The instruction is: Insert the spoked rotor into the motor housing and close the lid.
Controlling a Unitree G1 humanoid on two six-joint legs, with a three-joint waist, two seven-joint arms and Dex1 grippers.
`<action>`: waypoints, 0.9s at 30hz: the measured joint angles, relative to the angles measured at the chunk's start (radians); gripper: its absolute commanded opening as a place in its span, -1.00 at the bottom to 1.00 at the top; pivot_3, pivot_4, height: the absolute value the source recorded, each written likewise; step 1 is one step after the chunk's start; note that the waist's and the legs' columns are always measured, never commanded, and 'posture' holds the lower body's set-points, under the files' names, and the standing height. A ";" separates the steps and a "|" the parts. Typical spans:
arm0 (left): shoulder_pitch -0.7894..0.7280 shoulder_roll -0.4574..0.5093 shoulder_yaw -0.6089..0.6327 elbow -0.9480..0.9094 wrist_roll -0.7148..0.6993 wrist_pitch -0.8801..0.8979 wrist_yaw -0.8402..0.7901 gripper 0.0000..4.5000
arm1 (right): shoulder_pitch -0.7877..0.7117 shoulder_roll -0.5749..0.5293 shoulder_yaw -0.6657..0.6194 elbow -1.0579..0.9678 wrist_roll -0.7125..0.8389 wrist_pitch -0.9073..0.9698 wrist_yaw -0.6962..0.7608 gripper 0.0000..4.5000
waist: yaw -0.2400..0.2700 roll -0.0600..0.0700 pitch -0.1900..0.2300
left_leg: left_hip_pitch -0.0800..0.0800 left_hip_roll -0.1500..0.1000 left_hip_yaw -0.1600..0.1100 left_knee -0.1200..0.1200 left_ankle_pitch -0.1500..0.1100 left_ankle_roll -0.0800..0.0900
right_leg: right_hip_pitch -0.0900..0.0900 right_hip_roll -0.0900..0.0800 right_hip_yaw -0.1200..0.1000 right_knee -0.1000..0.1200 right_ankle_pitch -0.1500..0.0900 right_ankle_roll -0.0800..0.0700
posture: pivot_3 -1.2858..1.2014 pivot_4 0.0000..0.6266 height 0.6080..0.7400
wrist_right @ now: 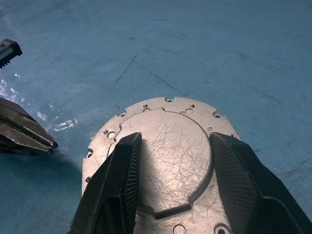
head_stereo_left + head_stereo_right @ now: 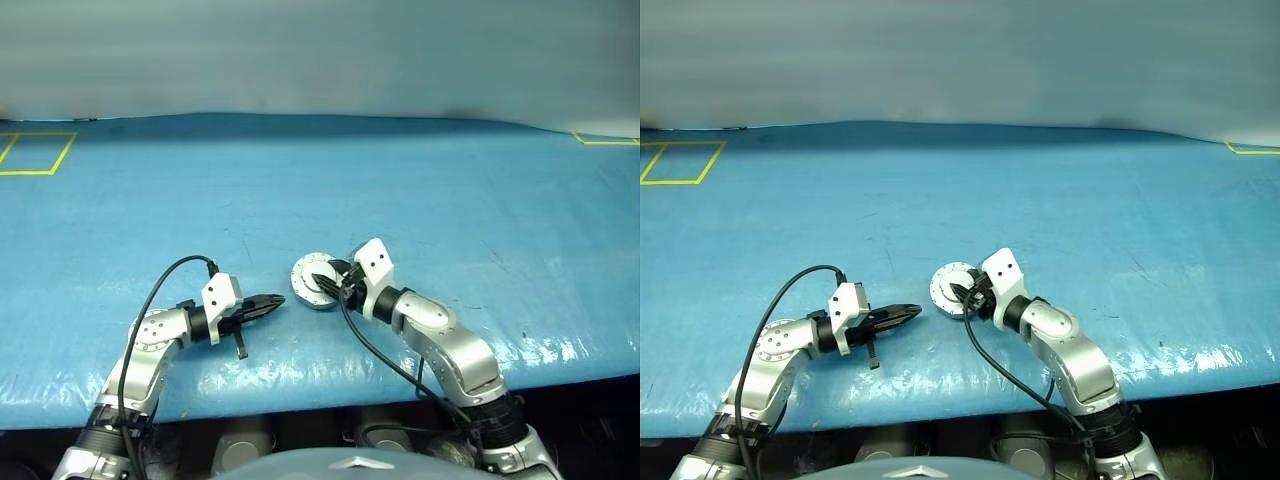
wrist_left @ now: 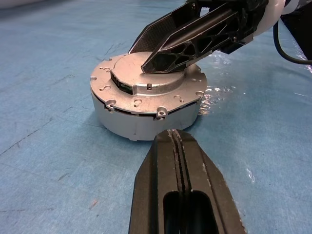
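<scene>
The motor housing [image 2: 316, 283] stands on the blue table, a low round silver drum [image 3: 141, 119] with its lid [image 1: 165, 109] lying flat and closed on top. The spoked rotor is hidden. My right gripper [image 1: 174, 139] reaches over the lid from the right, open. Its fingers [image 3: 161, 53] lie on the lid's raised round centre, one toward each side. My left gripper [image 2: 275, 301] is shut and empty. It points at the housing from the left with a short gap between its tip [image 3: 174, 132] and the housing's wall.
A blue cover [image 2: 450, 200] spreads over the whole table. A yellow tape square [image 2: 35, 153] marks the far left corner, and a yellow tape line [image 2: 605, 140] the far right. The table's front edge [image 2: 300, 400] runs just below both arms.
</scene>
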State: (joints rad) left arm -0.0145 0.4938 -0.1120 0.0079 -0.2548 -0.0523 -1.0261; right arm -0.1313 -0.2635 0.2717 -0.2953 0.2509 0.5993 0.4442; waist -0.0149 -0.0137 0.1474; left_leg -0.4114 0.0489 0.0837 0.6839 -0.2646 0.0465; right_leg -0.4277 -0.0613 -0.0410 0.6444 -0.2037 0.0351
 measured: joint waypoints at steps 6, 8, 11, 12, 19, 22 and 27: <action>0.000 0.000 -0.009 0.000 -0.001 0.003 0.001 -1.00 | -0.014 0.004 0.013 0.010 -0.019 0.000 0.000 0.01 | -0.001 0.000 -0.002 | 0.000 0.002 0.001 0.000 0.000 0.000 | 0.000 0.000 0.000 0.000 0.000 0.000 | 0.03 -0.52 1.00; 0.000 0.000 -0.014 0.000 0.000 0.003 0.002 -1.00 | -0.009 0.024 -0.005 0.015 -0.002 0.007 0.002 0.09 | -0.001 0.000 -0.002 | 0.000 0.002 0.001 0.000 0.000 0.000 | 0.000 0.001 0.000 0.000 0.000 0.000 | 0.03 -0.52 1.00; 0.000 0.002 -0.017 0.000 0.009 0.004 0.002 -1.00 | -0.009 0.028 -0.007 0.018 0.000 0.010 0.007 0.39 | -0.001 0.000 -0.002 | 0.000 0.002 0.001 0.000 0.000 0.000 | -0.001 0.001 0.000 0.000 0.000 0.000 | 0.03 -0.52 1.00; 0.000 0.002 -0.017 0.000 0.012 0.004 0.003 -1.00 | -0.009 0.028 -0.005 0.018 -0.002 0.008 0.008 0.55 | 0.000 0.000 -0.002 | 0.000 0.002 0.001 0.000 0.000 0.000 | -0.001 0.001 0.000 0.000 0.000 0.000 | 0.03 -0.52 1.00; 0.001 0.002 -0.018 0.000 0.027 0.004 0.015 -1.00 | -0.009 0.027 -0.007 0.018 0.000 0.012 0.017 0.98 | 0.003 0.000 -0.002 | 0.000 0.002 0.001 0.000 0.000 0.000 | -0.001 0.000 -0.001 0.000 0.000 0.000 | 0.03 -0.52 1.00; 0.001 0.003 -0.022 0.000 0.038 0.004 0.017 -1.00 | -0.009 0.015 -0.002 0.018 -0.011 0.002 0.019 0.98 | 0.003 0.000 -0.002 | 0.000 0.002 0.001 0.000 0.000 0.000 | -0.001 0.000 -0.001 -0.001 0.000 0.000 | 0.03 -0.52 1.00; 0.002 0.003 -0.030 0.000 0.040 0.002 0.022 -1.00 | -0.011 0.000 0.014 0.019 -0.030 -0.010 0.025 0.81 | 0.003 0.000 -0.002 | 0.000 0.002 0.001 0.000 0.000 -0.001 | -0.001 0.000 -0.001 -0.001 0.000 0.000 | 0.03 -0.52 1.00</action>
State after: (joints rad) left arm -0.0129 0.4971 -0.1422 0.0077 -0.2150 -0.0505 -1.0044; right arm -0.1419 -0.2634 0.2852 -0.2763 0.2212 0.5892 0.4691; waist -0.0120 -0.0133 0.1458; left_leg -0.4117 0.0509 0.0849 0.6834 -0.2644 0.0460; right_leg -0.4289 -0.0613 -0.0417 0.6438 -0.2038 0.0347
